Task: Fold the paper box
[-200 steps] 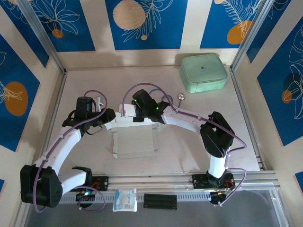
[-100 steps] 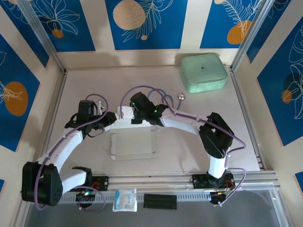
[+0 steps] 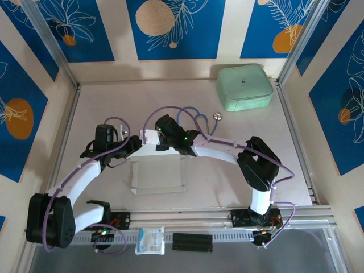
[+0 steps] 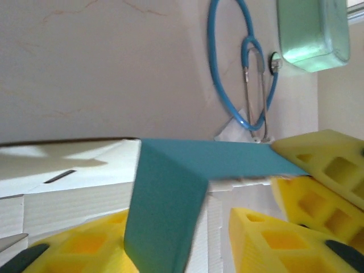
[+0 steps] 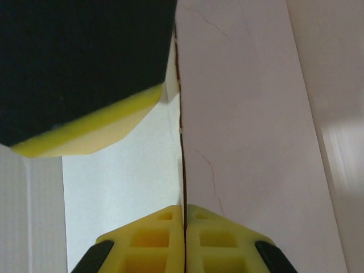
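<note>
1. Top view: Paper box lies flat on the beige table, with blue leaf-print walls around and a mint-green case far right. Box, left gripper and right gripper sit closer to the near edge than a second ago.
2. Left wrist: left gripper, released, straddles the blue flap, with a stethoscope beyond.
3. Right wrist: right gripper pinches the card edge.

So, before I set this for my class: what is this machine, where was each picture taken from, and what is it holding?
Two robot arms stand at a table's near edge. One camera looks down from above. One more rides on each wrist and sees its own yellow fingers. On the table lie the paper box, a mint-green case and a blue stethoscope. The right gripper is shut on the box's raised flap. The left gripper is open, close to the same flap.
</note>
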Motion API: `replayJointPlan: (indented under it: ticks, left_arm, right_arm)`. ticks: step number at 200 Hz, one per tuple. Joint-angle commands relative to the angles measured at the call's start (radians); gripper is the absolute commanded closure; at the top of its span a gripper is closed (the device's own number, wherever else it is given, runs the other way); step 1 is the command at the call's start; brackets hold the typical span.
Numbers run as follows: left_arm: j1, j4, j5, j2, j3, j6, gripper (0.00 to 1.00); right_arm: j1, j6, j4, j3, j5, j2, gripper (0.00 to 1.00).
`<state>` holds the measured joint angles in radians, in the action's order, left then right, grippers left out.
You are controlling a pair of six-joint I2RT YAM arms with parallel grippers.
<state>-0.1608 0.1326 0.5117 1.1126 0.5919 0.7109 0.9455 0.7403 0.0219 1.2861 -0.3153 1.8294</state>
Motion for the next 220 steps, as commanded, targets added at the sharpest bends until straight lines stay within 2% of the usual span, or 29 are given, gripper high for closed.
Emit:
replayJointPlan:
  ticks: [1, 49, 81, 106, 177, 220]
  left_arm:
    - [0.006, 0.061, -0.014, -0.076, 0.050, 0.012, 0.54]
    - [0.011, 0.186, -0.094, -0.192, 0.123, 0.015, 0.50]
    - [0.015, 0.336, -0.203, -0.194, 0.194, -0.030, 0.47]
    - [0.020, 0.377, -0.262, -0.194, 0.213, -0.060, 0.45]
    - [0.026, 0.349, -0.217, -0.135, 0.205, -0.098, 0.46]
    - [0.024, 0.430, -0.297, -0.226, 0.139, -0.172, 0.51]
  right_arm:
    - [0.021, -0.016, 0.095, -0.048, 0.010, 0.039, 0.94]
    - [0.019, -0.006, 0.097, -0.046, 0.008, 0.032, 0.94]
    - [0.018, -0.001, 0.102, -0.048, 0.007, 0.025, 0.94]
    - [0.018, 0.007, 0.095, -0.054, -0.002, 0.017, 0.94]
    - [-0.002, 0.110, 0.025, -0.047, -0.060, -0.027, 0.95]
    - [-0.047, 0.246, -0.102, -0.058, -0.102, -0.051, 0.95]
